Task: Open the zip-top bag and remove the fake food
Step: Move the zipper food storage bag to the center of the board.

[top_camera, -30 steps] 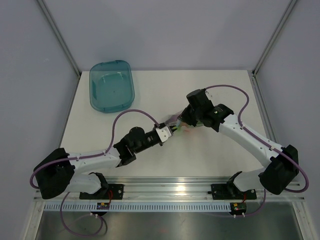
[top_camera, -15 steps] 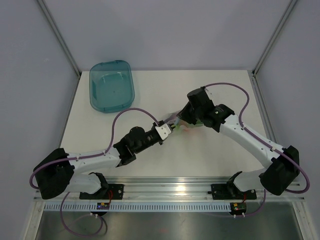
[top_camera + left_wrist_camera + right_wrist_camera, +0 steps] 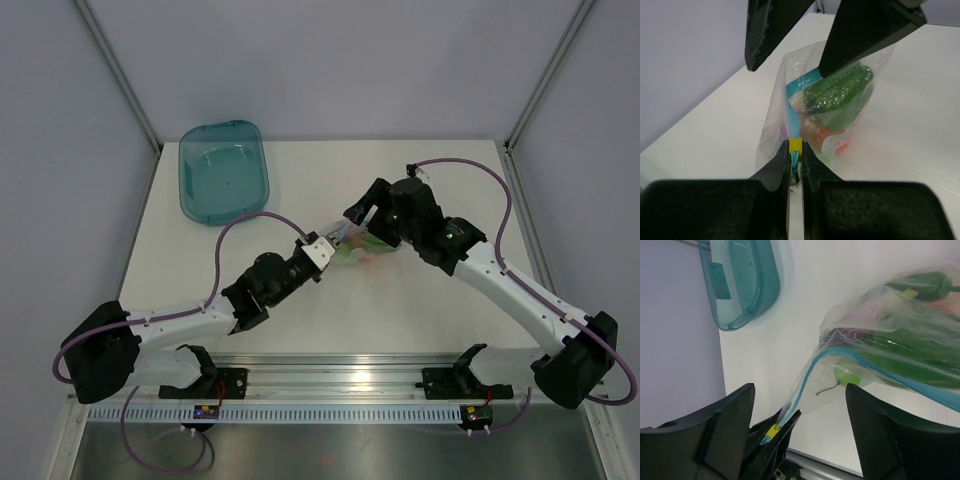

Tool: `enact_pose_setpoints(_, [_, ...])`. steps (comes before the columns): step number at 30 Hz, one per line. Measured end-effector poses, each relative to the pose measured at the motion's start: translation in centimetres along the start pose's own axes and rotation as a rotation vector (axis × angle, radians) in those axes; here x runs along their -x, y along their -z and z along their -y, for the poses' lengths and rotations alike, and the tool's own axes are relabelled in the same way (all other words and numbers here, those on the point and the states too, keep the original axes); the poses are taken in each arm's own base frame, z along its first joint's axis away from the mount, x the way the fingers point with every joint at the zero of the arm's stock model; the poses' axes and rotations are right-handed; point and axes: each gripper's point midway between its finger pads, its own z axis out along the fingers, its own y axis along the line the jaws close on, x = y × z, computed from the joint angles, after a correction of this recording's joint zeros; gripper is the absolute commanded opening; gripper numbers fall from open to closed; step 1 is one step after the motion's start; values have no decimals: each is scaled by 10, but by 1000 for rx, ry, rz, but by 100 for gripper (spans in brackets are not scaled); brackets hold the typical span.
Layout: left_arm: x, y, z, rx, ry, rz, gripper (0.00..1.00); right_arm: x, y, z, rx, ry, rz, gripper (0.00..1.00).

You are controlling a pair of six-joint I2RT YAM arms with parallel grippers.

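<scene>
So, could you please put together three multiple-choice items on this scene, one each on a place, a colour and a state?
1. Where on the table is the teal tub?
A. the far-left corner
B. between the two arms
C. the near-right edge

2. What colour is the zip strip of the zip-top bag?
A. red
B. light blue-teal
C. black

3. What are the left jaws doing?
A. hanging open over the tub
B. gripping the tub's rim
C. shut on the bag's zip strip

Answers:
1 A, the top view shows the tub at the far-left corner.
2 B, both wrist views show a blue-teal strip.
3 C, the left wrist view shows them pinched on the strip.
</scene>
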Motion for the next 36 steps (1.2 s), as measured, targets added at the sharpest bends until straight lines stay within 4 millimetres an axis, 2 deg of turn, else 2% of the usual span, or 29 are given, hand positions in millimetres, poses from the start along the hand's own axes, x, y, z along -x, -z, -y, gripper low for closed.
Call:
enact_pose_setpoints(6, [0,4,-18,65,34,-4,0,7,13,-9,66,67,29,85])
enact_pose_setpoints(12, [3,8,-30,95,69,6,0,12,26,-18,144,228,50,85])
enact_pose_setpoints(17, [2,17,-20,20,94,39,0,10,46,-25,304,421,109,82])
enact_pose_setpoints(21, [13,24,-9,-62,105,97,0,3,62,-22,403,572,156,78])
enact_pose_setpoints(25, [21,27,2,-132,119,135,0,2,76,-32,490,736,182,72])
enact_pose_setpoints(29, [27,31,5,-166,125,158,0,-7,74,-34,545,881,159,70])
enact_pose_setpoints(36, [45,47,5,-185,119,225,0,-30,66,-36,674,1092,118,73])
